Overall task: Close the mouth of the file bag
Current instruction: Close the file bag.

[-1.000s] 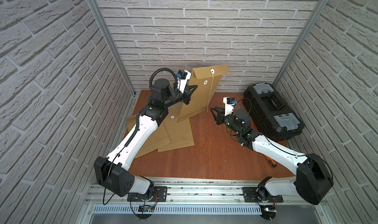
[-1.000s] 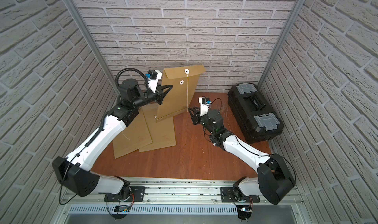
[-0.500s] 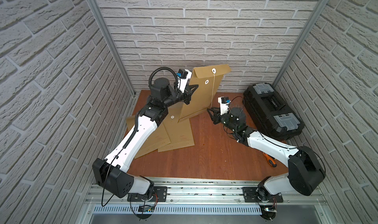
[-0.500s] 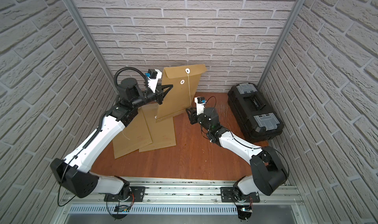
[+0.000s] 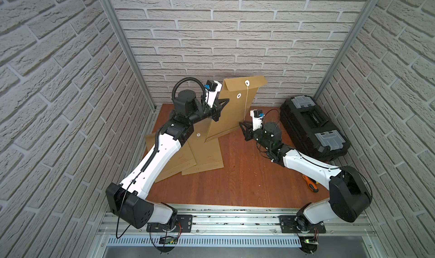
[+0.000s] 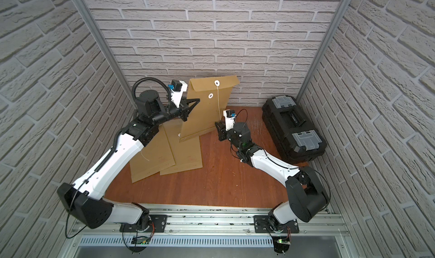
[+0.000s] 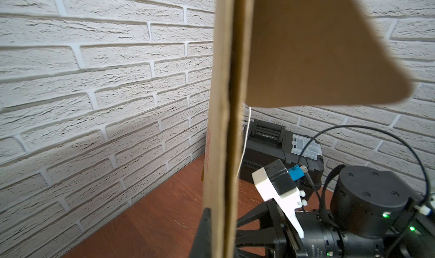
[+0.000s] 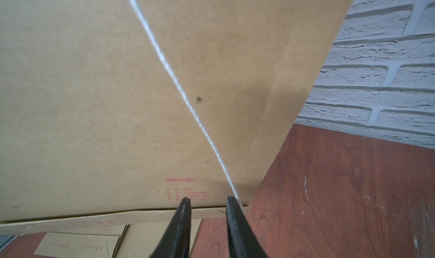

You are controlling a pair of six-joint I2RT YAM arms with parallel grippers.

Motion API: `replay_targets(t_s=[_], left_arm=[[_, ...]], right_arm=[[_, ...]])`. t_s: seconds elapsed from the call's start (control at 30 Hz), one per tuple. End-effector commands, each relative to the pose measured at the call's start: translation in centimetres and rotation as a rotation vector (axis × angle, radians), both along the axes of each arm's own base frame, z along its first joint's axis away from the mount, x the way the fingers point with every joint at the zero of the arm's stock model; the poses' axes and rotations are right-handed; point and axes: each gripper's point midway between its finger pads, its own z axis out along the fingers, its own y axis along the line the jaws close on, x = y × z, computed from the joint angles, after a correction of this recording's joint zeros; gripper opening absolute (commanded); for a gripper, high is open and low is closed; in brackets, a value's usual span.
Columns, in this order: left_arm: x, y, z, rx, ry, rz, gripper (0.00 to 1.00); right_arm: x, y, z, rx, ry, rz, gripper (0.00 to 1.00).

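We note the left gripper (image 5: 219, 109) clamped on the edge of the upright file bag (image 5: 233, 113), the right gripper (image 8: 209, 199) narrowly open, gripping nothing, with the white string (image 8: 179, 89) just beside one fingertip.

The file bag (image 5: 235, 108) is plain kraft brown, with small red print (image 8: 180, 180), white discs (image 5: 247, 82) and a white string (image 5: 246, 101). The tabletop (image 5: 247, 174) is reddish-brown wood grain. The toolbox (image 5: 310, 120) is black with grey lid panels (image 5: 328, 136), and the walls (image 5: 235, 33) have a pale-grey brick pattern.

Robot lab cell: faux-brick walls (image 5: 235, 44), alu rail (image 5: 235, 218).
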Motion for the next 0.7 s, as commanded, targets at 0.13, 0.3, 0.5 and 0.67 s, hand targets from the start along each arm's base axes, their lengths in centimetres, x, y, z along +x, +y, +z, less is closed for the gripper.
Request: replay_targets(t_s=[0.13,0.3,0.5,0.67], left_arm=[[-1.5,0.6,4.3,-0.017,-0.150,0.008,0.00],[-1.4,0.5,4.1,-0.016,-0.145,0.004,0.00],[-1.7,0.0,4.0,-0.019,-0.141,-0.012,0.00],[-1.9,-0.2,3.9,-0.020,-0.138,-0.017,0.00]], right_arm=[[-1.2,-0.9,0.4,0.003,-0.008,-0.019,0.28],[-1.7,-1.5,-0.4,-0.012,0.015,-0.036,0.35],[-0.7,-0.9,0.1,-0.017,0.002,-0.031,0.41],[0.3,-0.1,0.8,-0.014,-0.015,-0.017,0.40]])
